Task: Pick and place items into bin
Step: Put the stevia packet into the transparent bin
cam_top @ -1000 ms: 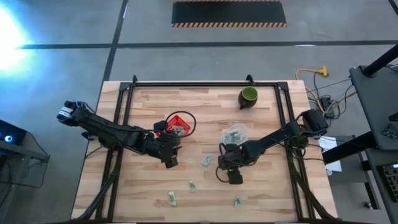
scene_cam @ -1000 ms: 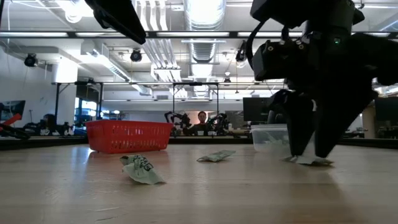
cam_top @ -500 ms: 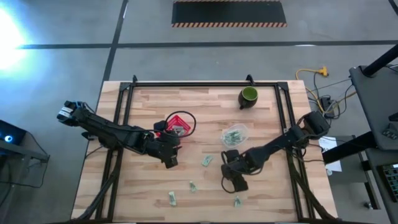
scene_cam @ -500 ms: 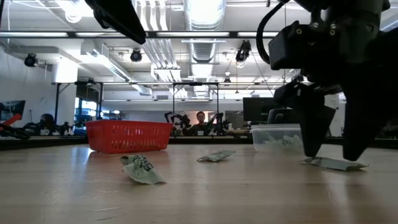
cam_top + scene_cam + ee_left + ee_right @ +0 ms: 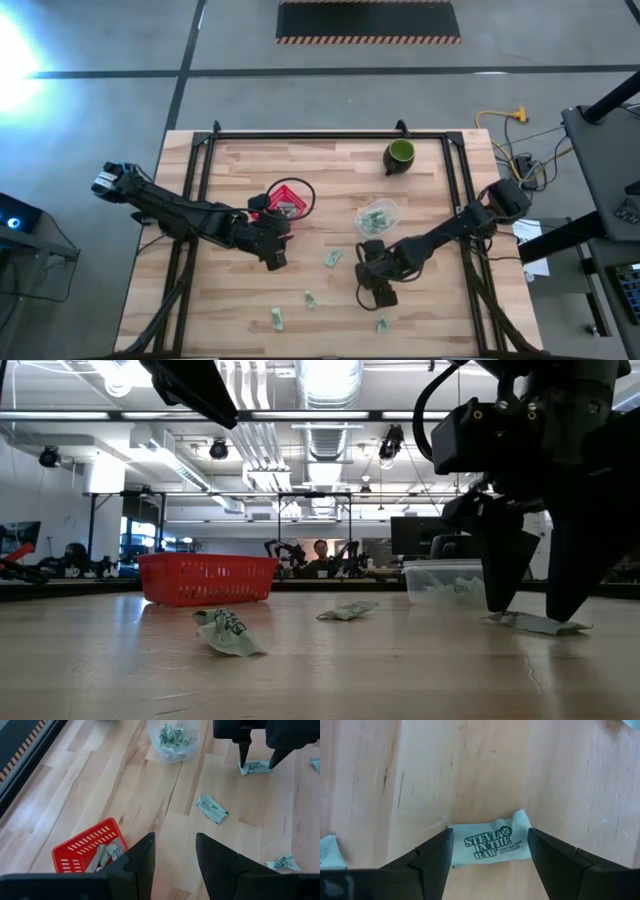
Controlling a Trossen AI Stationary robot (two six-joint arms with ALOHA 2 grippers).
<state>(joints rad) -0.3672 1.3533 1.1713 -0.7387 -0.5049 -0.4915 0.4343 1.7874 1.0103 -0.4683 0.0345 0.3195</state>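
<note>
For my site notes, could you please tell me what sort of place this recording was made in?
Most likely a robotics lab or workshop. The low view shows exposed ceiling ducts, other robot arms on benches behind the wooden table, and a person seated among them.

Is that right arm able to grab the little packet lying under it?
Probably yes: the right gripper is open, a finger on each side of the packet lying flat on the table, with nothing else between them.

Red basket (image 5: 90, 851), pale green packets (image 5: 490, 842)
</note>
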